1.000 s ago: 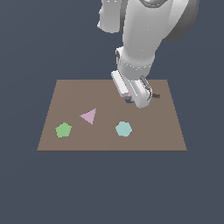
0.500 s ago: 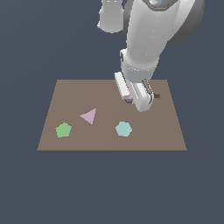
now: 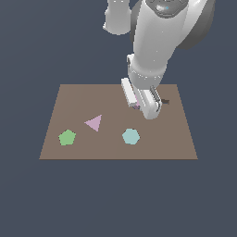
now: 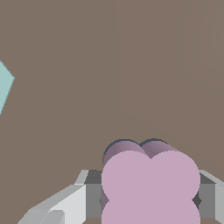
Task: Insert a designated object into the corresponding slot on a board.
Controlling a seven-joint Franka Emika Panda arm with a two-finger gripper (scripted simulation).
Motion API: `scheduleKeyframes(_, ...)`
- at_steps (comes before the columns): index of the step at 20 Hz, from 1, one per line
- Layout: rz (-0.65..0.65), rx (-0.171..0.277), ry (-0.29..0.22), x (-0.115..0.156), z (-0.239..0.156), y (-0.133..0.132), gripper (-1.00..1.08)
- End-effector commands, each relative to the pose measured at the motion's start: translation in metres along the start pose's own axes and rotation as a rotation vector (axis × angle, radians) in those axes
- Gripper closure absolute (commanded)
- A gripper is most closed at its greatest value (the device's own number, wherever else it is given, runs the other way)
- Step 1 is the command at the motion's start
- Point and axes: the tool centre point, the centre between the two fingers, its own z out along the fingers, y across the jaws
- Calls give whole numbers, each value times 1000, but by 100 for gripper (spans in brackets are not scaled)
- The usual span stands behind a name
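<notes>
The white arm [image 3: 157, 41] reaches down from above, its wrist bent low over the back of the board. The gripper [image 3: 137, 106] points downward, its fingers [image 4: 94, 194] clamped against the lobed pink piece [image 4: 151, 183] between them.

The worktop [image 3: 115, 99] is one flat brown board, a plain rectangle set against dark blue-grey surroundings. Three coloured pieces lie flat on it, all in its nearer half. Over on the exterior view's left sits a green pentagon [image 3: 67, 137], close to the near edge. Just beside it, a little farther back, lies a pink triangle [image 3: 94, 122], apart from the pentagon. Towards the middle rests a teal hexagon [image 3: 131, 136], level with the pentagon and well apart from the triangle. In the wrist view the same brown surface fills the frame, and a corner of the teal hexagon [image 4: 4, 87] shows at the edge.
</notes>
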Motion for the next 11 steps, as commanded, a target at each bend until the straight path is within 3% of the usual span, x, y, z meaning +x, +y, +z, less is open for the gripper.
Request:
scheduleKeyframes(1, 0, 0, 0, 0, 3, 0, 108)
scheduleKeyframes(2, 0, 0, 0, 0, 3, 0, -92)
scheduleKeyframes(11, 0, 0, 0, 0, 3, 0, -92)
